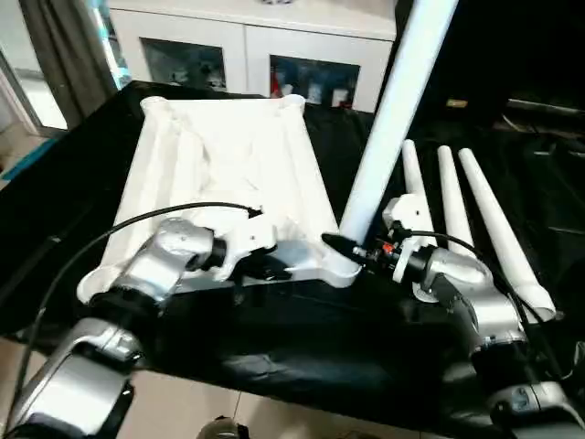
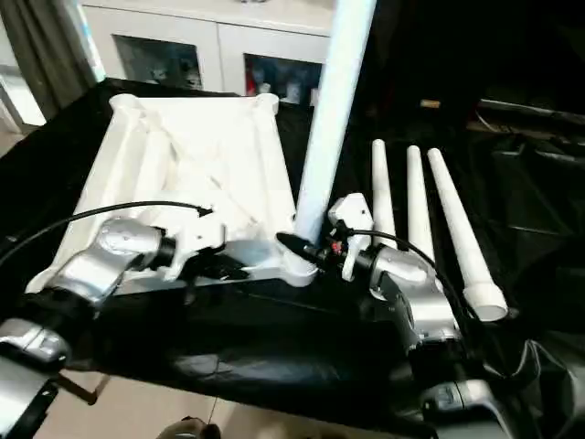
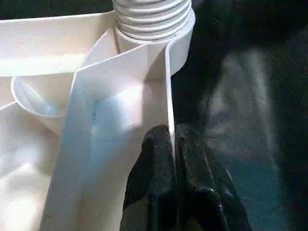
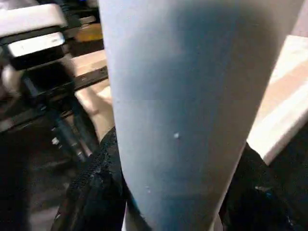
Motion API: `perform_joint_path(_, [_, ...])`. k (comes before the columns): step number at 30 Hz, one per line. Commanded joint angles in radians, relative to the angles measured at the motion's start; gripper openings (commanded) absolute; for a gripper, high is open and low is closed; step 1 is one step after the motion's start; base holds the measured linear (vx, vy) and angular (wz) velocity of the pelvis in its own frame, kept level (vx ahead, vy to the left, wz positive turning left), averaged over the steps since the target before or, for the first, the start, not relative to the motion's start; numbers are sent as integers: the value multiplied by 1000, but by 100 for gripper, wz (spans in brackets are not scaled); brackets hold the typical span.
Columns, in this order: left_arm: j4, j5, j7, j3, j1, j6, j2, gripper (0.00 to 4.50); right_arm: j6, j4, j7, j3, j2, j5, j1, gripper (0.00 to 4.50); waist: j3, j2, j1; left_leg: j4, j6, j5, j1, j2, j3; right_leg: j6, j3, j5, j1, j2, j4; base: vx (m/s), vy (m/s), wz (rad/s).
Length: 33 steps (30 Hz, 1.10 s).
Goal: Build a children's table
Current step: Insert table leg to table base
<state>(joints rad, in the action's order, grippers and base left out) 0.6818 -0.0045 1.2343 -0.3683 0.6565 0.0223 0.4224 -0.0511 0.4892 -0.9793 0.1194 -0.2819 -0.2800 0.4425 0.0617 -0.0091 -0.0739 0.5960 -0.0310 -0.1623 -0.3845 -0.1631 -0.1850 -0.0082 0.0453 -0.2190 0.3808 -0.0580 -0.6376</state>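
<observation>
White plastic children's table top point(image 1: 228, 174) lies ribbed underside up on black cloth point(image 1: 302, 329); stiff, light, slick. Left gripper point(image 3: 171, 144) clamped on near rim wall. Right gripper point(image 1: 352, 249) grips upright white tapered leg point(image 1: 388, 128) low, at near-right corner socket point(image 1: 340, 267). Three spare legs point(image 1: 457, 210) lie just right.

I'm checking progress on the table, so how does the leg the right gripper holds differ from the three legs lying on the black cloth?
The held leg stands upright; the three loose legs lie flat on the cloth.
The held leg sits in a corner socket of the tabletop; the loose legs lie apart from the tabletop.
The right gripper clasps the held leg; nothing touches the loose ones.
All are white, round and tapered.
</observation>
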Motion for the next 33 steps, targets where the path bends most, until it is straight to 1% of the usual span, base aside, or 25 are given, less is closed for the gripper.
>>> perform_joint_path(1, [-55, -21, 76, -7, -5, 23, 1, 0, -26, 117, -42, 70, -12, 70, -33, 191, -57, 7, -2, -82, 2, -319, 23, -77, 35, -253, -54, -207, -27, -102, 94, 0, 0, 0])
perform_joint_path(2, [-54, -17, 84, -11, -5, 27, 7, 0, -20, 128, -58, 75, -14, 75, -27, 191, -57, 8, -2, -81, 3, -319, 25, -77, 34, -256, -54, -200, -25, -102, 94, 0, 0, 0])
perform_joint_path(3, [-53, -16, 90, -13, -5, 30, 12, 0, -18, 137, -71, 79, -15, 78, -23, 191, -57, 8, 0, -82, 6, -316, 25, -78, 33, -263, -53, -188, -27, -101, 92, 0, 0, 0])
perform_joint_path(4, [-52, -15, 90, -12, -4, 31, 12, 0, -10, 146, -76, 78, -15, 80, -20, 191, -57, 0, 0, -83, 8, -313, 25, -78, 32, -264, -53, -188, -28, -100, 93, 0, 0, 0])
perform_joint_path(5, [-51, -15, 90, -11, -4, 31, 11, 0, -4, 155, -77, 76, -13, 81, -17, 191, -57, 5, -1, -83, 8, -314, 25, -78, 33, -265, -53, -194, -27, -103, 93, 0, 0, 0])
perform_joint_path(6, [-51, -16, 95, -11, -3, 32, 13, 0, 1, 166, -84, 74, -12, 82, -14, 191, -58, 2, 0, -83, 7, -316, 27, -79, 32, -266, -53, -195, -27, -103, 93, 0, 0, 0])
perform_joint_path(7, [-50, -15, 98, -10, -2, 33, 14, 0, 9, 177, -89, 74, -11, 85, -11, 191, -58, 3, 0, -83, 6, -315, 27, -79, 33, -267, -53, -194, -27, -103, 93, 0, 0, 0])
perform_joint_path(10, [-50, -15, 109, -6, 2, 32, 17, 0, 28, 202, -100, 74, -10, 89, -6, 191, -58, 1, 1, -85, 0, -330, 28, -80, 32, -263, -53, -211, -27, -103, 95, 0, 0, 0])
perform_joint_path(17, [-59, -24, 143, -10, -3, 26, 24, 0, 73, 254, -129, 73, -8, 94, 0, 191, -63, 2, 3, -83, -1, -325, 27, -80, 30, -271, -53, -197, -28, -104, 94, 0, 0, 0])
perform_joint_path(19, [-64, -28, 149, -9, -5, 22, 25, 0, 83, 266, -131, 72, -7, 96, 2, 191, -63, 4, 3, -85, -2, -326, 28, -81, 30, -274, -53, -190, -27, -103, 93, 0, 0, 0])
perform_joint_path(21, [-68, -29, 151, -9, -5, 20, 26, 0, 91, 279, -130, 71, -4, 98, 4, 191, -63, 3, 5, -85, -3, -332, 28, -81, 30, -276, -53, -188, -27, -102, 93, 0, 0, 0])
perform_joint_path(24, [-60, -18, 133, -8, 1, 23, 25, 0, 102, 299, -116, 63, 4, 100, 11, 191, -62, 3, 5, -86, -5, -345, 29, -81, 30, -274, -53, -207, -25, -103, 95, 0, 0, 0])
perform_joint_path(26, [-47, -6, 109, -5, 8, 23, 22, 0, 108, 318, -78, 55, 13, 106, 19, 191, -60, 4, 8, -87, -12, -362, 29, -81, 31, -268, -53, -241, -25, -103, 98, 0, 0, 0])
perform_joint_path(28, [-30, 4, 69, 5, 20, 16, 14, 0, 119, 344, -15, 42, 25, 117, 29, 191, -59, 1, 10, -89, -20, -378, 30, -82, 32, -259, -54, -272, -22, -104, 100, 0, 0, 0])
perform_joint_path(30, [-11, 11, 27, 15, 34, 5, 3, 0, 138, 364, 33, 23, 40, 113, 37, 191, -54, 3, 15, -91, -38, -422, 34, -81, 35, -245, -54, -340, -15, -107, 106, 0, 0, 0])
perform_joint_path(31, [2, 15, -1, 22, 43, -9, -5, 0, 136, 380, 81, 11, 51, 115, 44, 191, -52, -1, 16, -91, -50, -464, 39, -80, 39, -223, -53, -415, -12, -108, 114, 0, 0, 0])
perform_joint_path(32, [13, 18, -26, 28, 53, -22, -12, 0, 140, 397, 126, -3, 64, 112, 50, 191, -50, -5, 19, -93, -64, -497, 41, -81, 43, -204, -53, -475, -7, -110, 118, 0, 0, 0])
perform_joint_path(33, [23, 18, -46, 35, 61, -32, -20, 0, 134, 412, 164, -17, 77, 105, 57, 191, -48, -3, 23, -95, -74, -528, 42, -79, 48, -183, -50, -530, -6, -111, 122, 0, 0, 0])
